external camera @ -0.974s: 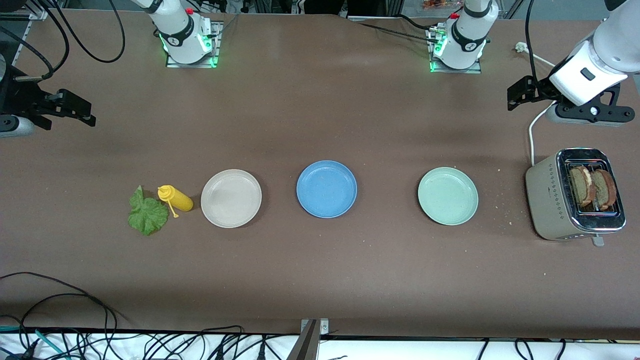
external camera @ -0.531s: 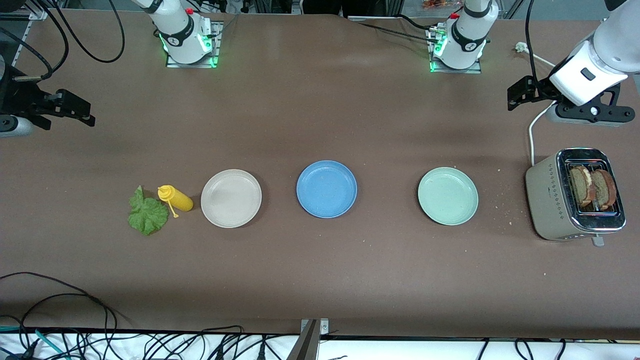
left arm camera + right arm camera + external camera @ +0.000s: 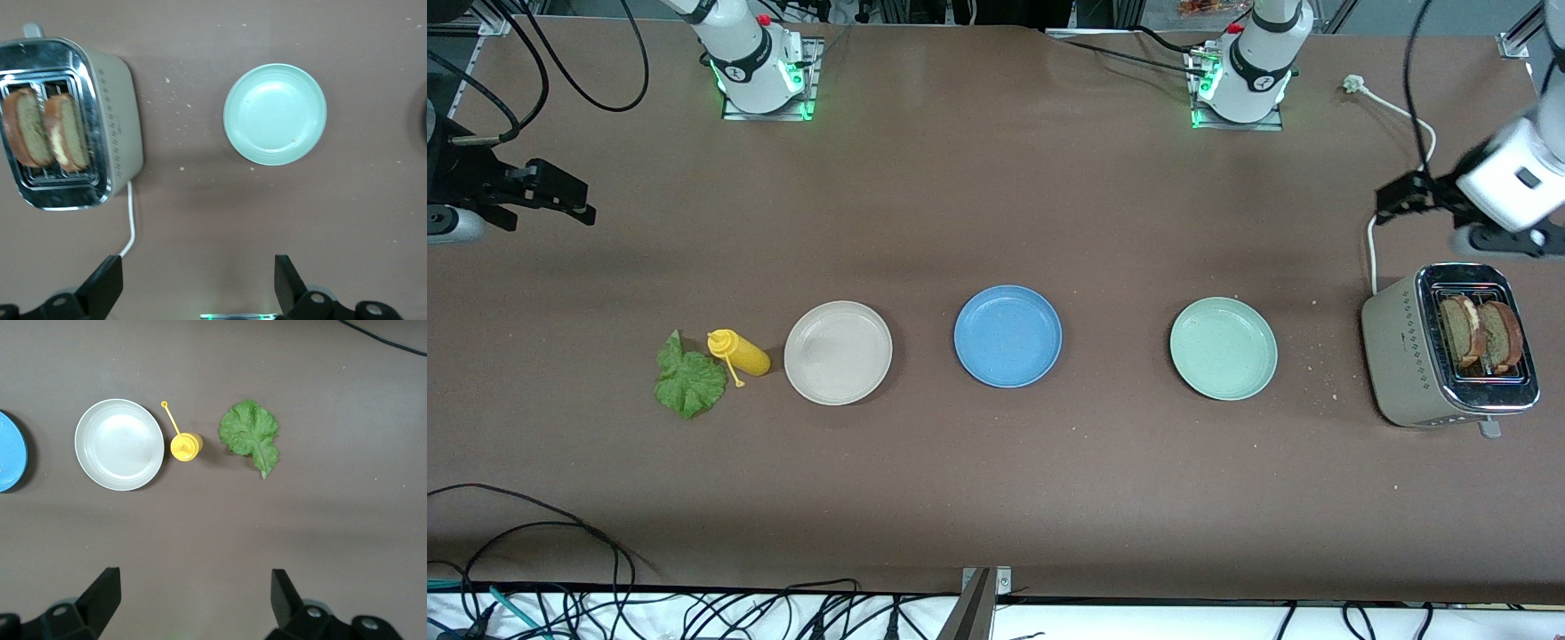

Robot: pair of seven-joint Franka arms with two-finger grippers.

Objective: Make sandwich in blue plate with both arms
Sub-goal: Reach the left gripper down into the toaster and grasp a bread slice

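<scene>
The blue plate (image 3: 1008, 335) lies empty at the middle of the table; its rim also shows in the right wrist view (image 3: 9, 453). Two brown-crusted bread slices (image 3: 1481, 332) (image 3: 43, 127) stand in the toaster slots at the left arm's end. A ruffled green lettuce leaf (image 3: 687, 378) (image 3: 251, 435) lies flat at the right arm's end. My left gripper (image 3: 1396, 197) (image 3: 199, 270) hangs open and empty over the table by the toaster's cord. My right gripper (image 3: 574, 197) (image 3: 193, 583) waits open and empty over bare table at its own end.
A yellow squeeze bottle (image 3: 738, 353) lies between the lettuce and a beige plate (image 3: 838, 352). A pale green plate (image 3: 1224, 348) sits between the blue plate and the toaster (image 3: 1409, 356). The white cord (image 3: 1373, 253) runs from the toaster toward the bases. Crumbs lie near the toaster.
The left arm has swung toward the toaster and the table's end, its gripper still open. The right arm has not moved.
</scene>
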